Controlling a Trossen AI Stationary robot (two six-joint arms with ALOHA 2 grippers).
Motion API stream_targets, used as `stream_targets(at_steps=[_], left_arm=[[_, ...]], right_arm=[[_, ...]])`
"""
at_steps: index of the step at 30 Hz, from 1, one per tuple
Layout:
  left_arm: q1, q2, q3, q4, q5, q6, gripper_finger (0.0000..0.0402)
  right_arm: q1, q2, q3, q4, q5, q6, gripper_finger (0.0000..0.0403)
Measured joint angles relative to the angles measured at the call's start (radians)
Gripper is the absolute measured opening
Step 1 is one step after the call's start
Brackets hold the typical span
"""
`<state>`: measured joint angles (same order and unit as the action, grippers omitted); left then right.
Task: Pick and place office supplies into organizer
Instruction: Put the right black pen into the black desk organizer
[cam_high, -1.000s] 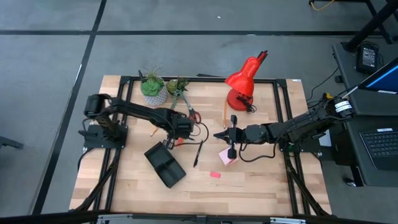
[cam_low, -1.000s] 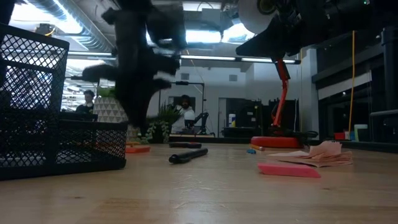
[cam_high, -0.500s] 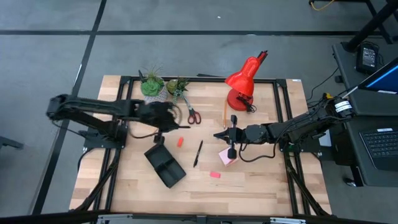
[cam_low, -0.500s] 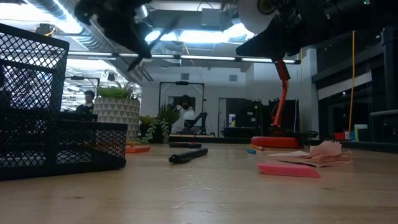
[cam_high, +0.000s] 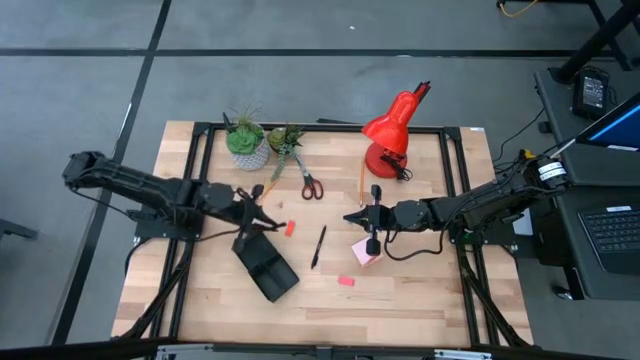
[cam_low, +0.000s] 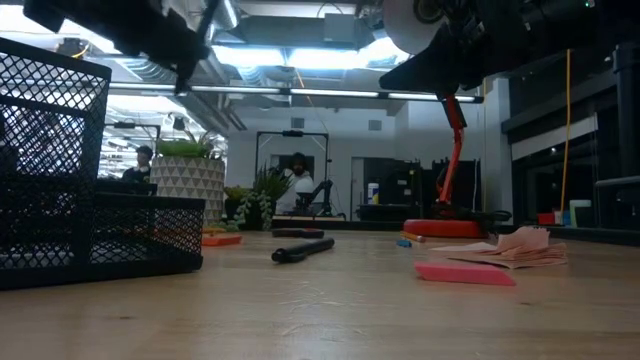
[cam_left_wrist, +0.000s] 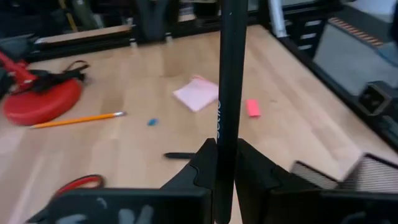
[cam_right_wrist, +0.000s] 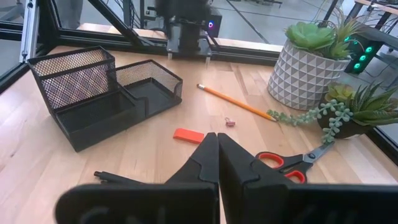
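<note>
My left gripper hovers above the table by the far end of the black mesh organizer, shut on a black pen. My right gripper is shut and waits above the pink sticky-note pad. Lying flat on the table are another black pen, a red eraser, a pink eraser, red-handled scissors, and two pencils. My left gripper pinches the black pen's shaft between its two fingers. The pen is lifted clear of the table, and most of its length sticks out past the fingertips. Which end of the pen is held is hidden by the fingers.
A red desk lamp and two potted plants stand along the far edge. The bare wood near the table's near edge holds nothing. People stand in the room beyond the table.
My left gripper has drawn back from the table's middle toward the left edge and risen, ending by the organizer's far end. The red eraser it had covered now shows. The right arm has kept still.
</note>
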<state>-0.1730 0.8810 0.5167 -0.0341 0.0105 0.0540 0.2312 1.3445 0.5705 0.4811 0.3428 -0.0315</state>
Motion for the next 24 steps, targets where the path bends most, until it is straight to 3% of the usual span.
stream_targets(at_steps=[6, 18, 24], left_arm=[[-0.108, -0.001, 0.000, 0.009, -0.032, -0.017, 0.0025], [-0.333, 0.054, 0.000, 0.008, -0.225, -0.138, 0.0025], [-0.432, 0.099, 0.000, 0.056, -0.256, -0.155, 0.0025]], right_arm=[[0.000, 0.000, 0.000, 0.000, 0.000, 0.000, 0.0000], [0.000, 0.000, 0.000, 0.069, 0.000, -0.077, 0.0000], [0.000, 0.000, 0.000, 0.078, 0.000, -0.047, 0.0000]])
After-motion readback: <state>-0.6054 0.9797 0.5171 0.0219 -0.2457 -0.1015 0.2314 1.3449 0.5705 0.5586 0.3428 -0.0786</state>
